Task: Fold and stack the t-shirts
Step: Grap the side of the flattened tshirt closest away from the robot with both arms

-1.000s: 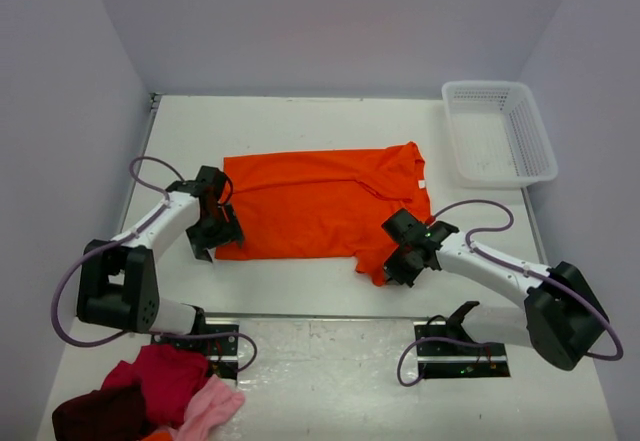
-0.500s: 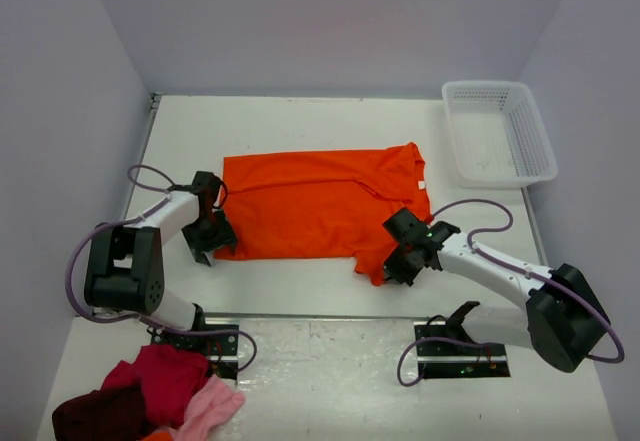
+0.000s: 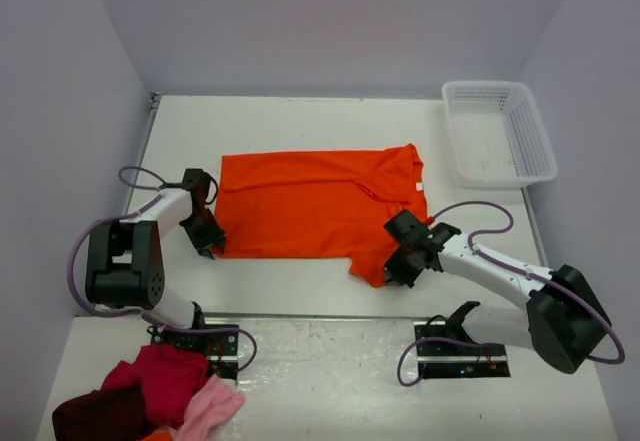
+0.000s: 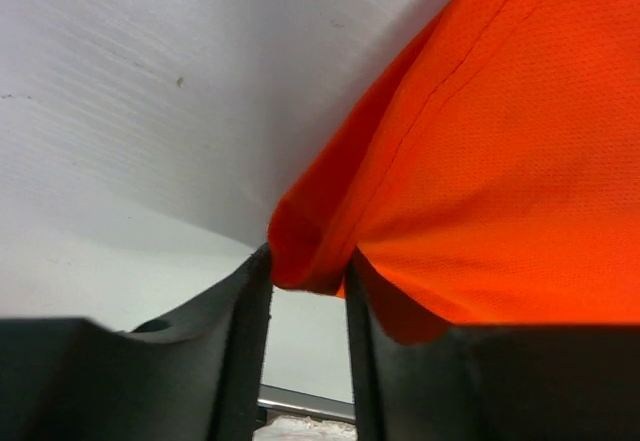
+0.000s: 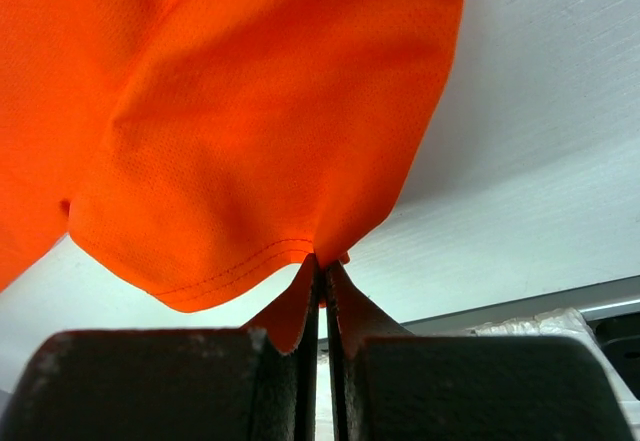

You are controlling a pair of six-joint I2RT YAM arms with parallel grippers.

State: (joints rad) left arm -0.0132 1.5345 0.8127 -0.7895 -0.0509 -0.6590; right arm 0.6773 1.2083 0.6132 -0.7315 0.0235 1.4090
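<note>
The left fingers (image 3: 211,240) stand narrow with a bunched fold of the shirt (image 3: 310,206) between them, cloth touching both, at the shirt's 8 o'clock corner. The right fingers (image 3: 395,269) are closed tight on the hem at about 5 o'clock, where a flap of cloth pokes out toward the near edge.

The shirt lies flat in the middle of the worktop (image 3: 300,131), turned sideways with its neck and white label toward 3 o'clock. Its outline is fairly neat, but I cannot tell whether a sleeve is tucked under.

By my reading the task is early. Both near corners are taken, which suits a fold away from the arms, and the far side is already folded in. Nothing is stacked. The basket (image 3: 497,131) at 2 o'clock holds nothing I can see. A heap of red and pink clothes (image 3: 150,396) at 7 o'clock is unfolded.
</note>
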